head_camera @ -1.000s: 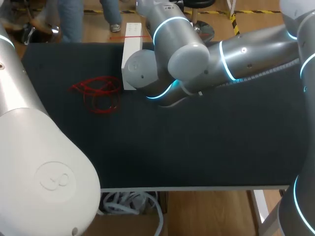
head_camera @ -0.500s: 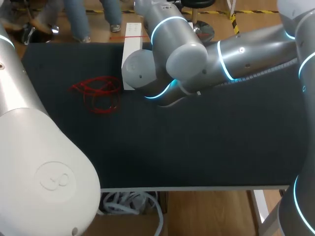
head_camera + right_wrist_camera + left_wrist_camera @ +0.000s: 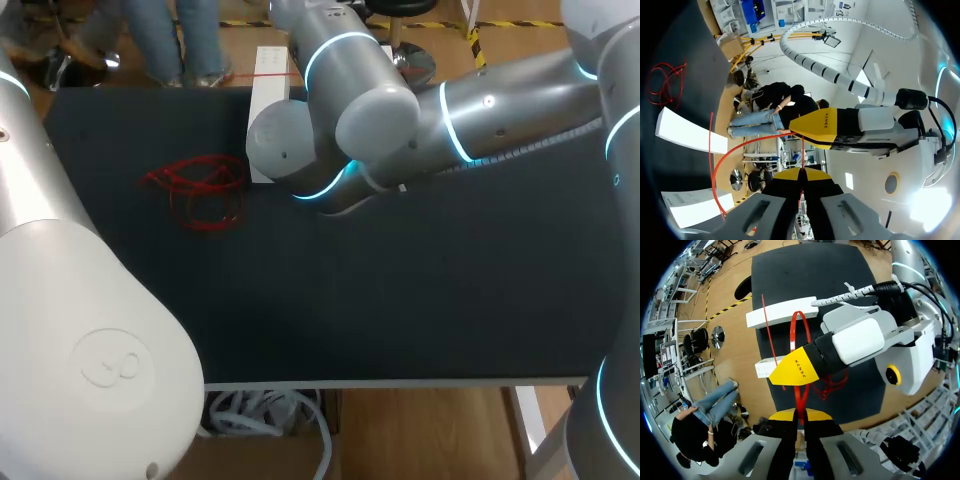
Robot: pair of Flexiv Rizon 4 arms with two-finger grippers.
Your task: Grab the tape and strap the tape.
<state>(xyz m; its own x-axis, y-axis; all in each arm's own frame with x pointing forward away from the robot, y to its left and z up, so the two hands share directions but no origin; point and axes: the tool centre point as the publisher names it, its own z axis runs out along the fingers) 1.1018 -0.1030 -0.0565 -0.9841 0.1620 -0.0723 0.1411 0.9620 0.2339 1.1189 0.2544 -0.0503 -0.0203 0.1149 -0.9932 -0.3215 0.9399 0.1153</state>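
A thin red tape strip (image 3: 796, 325) runs in a loop between my two grippers, held well above the black table (image 3: 420, 290). My left gripper (image 3: 800, 413) is shut on one end of it. My right gripper (image 3: 801, 173) is shut on the strip too, and its yellow tip (image 3: 795, 372) sits just ahead of the left one. In the right wrist view the strip (image 3: 722, 160) curves away beside the left gripper (image 3: 807, 129). A loose bundle of red tape (image 3: 197, 188) lies on the table. Both grippers are hidden in the head view.
A long white box (image 3: 266, 100) lies at the table's far edge, right of the red bundle (image 3: 832, 385). A second white box (image 3: 765, 367) lies close by. My right arm's elbow (image 3: 330, 140) hangs over the far middle of the table.
My right arm has drifted slightly to the left in the head view. The red bundle and the white box have not moved.
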